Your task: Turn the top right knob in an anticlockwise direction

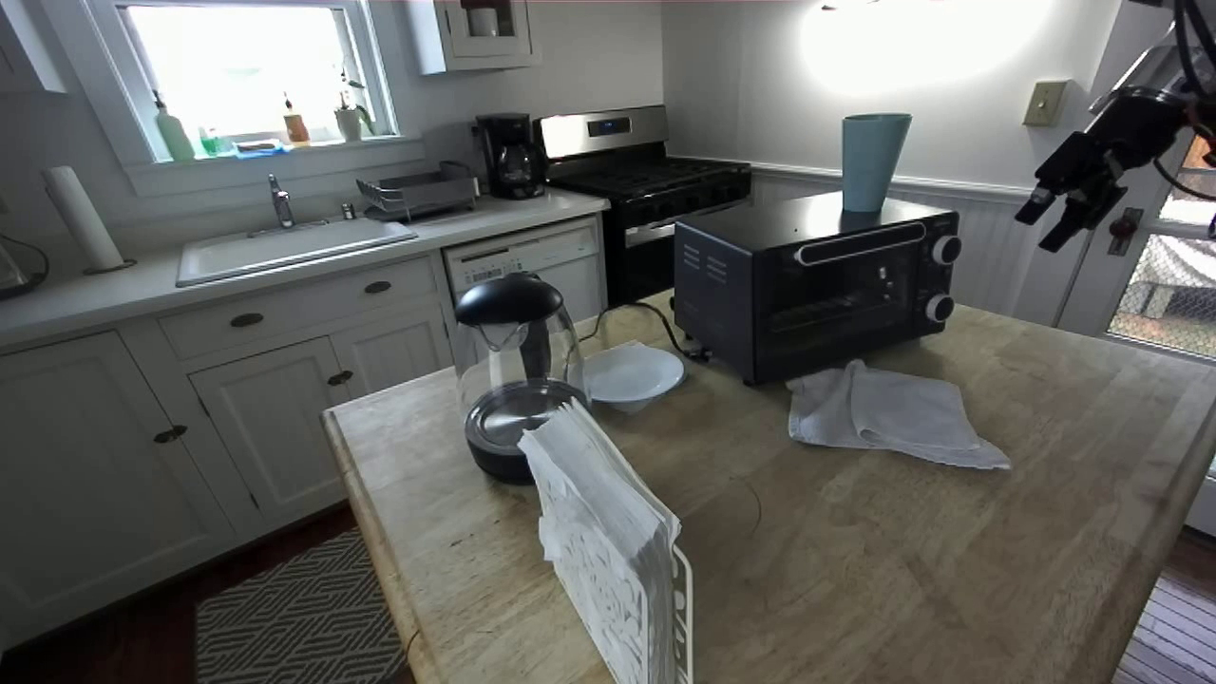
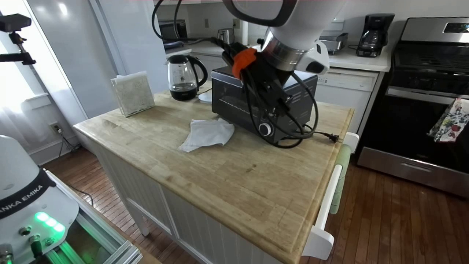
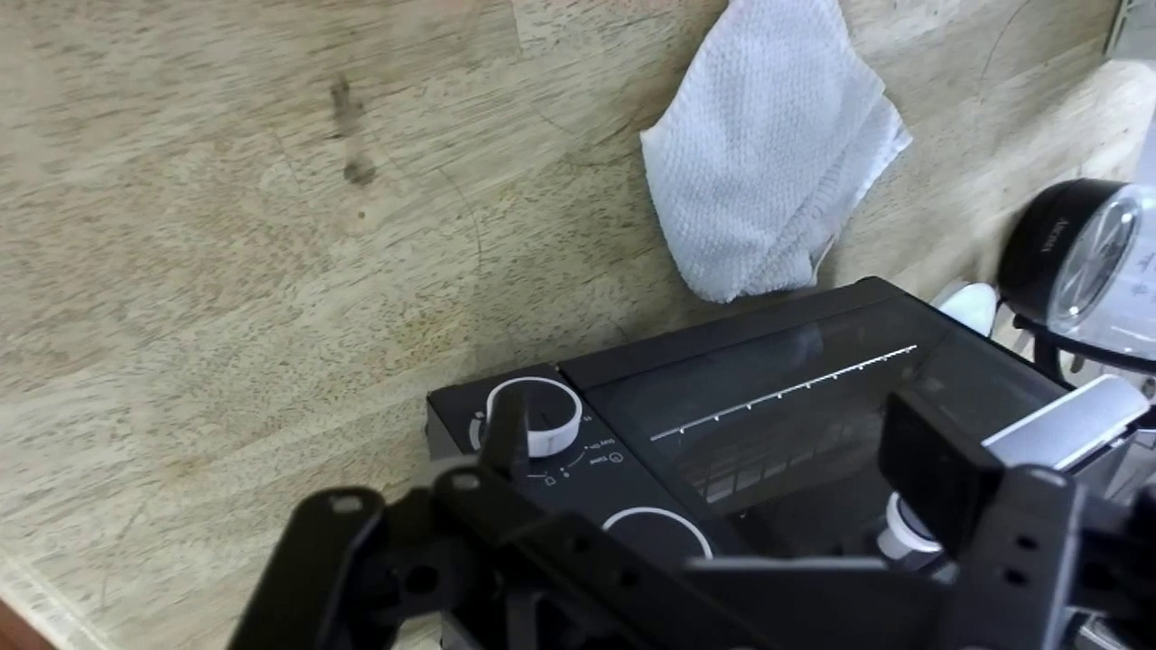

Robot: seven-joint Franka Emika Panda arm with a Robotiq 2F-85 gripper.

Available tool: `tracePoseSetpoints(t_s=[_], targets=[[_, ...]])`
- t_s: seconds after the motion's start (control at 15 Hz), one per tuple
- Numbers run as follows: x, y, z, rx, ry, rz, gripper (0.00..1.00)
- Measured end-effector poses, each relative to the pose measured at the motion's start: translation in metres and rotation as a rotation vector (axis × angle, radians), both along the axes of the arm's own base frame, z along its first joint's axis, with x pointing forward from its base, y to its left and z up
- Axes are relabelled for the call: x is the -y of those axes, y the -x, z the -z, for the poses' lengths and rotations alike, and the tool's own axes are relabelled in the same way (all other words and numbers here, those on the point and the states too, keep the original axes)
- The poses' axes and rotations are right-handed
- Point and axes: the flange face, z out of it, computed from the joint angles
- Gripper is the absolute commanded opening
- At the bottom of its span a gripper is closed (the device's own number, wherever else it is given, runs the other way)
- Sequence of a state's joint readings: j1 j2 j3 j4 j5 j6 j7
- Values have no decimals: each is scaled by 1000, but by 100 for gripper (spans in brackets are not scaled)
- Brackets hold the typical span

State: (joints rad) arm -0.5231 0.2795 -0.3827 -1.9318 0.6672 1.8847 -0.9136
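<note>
Gripper (image 3: 709, 424) nearest us, standing wide with nothing in its grasp! We're after the upper knob (image 1: 946, 249), top right on the toaster oven (image 1: 807, 285), and we aren't touching it. With 2 knobs stacked, coming in low could make us catch the lower knob (image 1: 940, 307) instead; push too hard and the toaster oven may slide, tipping that blue cup (image 1: 869, 161) on top.

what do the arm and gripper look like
The arm is white and rounded with a silver collar. The gripper is black, two-fingered; black cables and an orange wrap sit near it. The white base shows green lights and a black band lettered "ANKA EMIKA".
</note>
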Motion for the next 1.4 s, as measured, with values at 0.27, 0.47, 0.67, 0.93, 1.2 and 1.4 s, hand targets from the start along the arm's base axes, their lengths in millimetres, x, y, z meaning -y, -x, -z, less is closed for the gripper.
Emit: tracePoseSetpoints(t_s=[0.27,0.47,0.67,0.93,1.2,1.4], targets=[[14,-10,19,49,-13,-22,100],[17,-18,34,69,-40,-5,100],[15,-23,48,88,-76,23,100],[11,-32,54,117,-102,48,100],[5,-42,55,145,-110,65,100],[1,-49,58,159,-112,74,100]])
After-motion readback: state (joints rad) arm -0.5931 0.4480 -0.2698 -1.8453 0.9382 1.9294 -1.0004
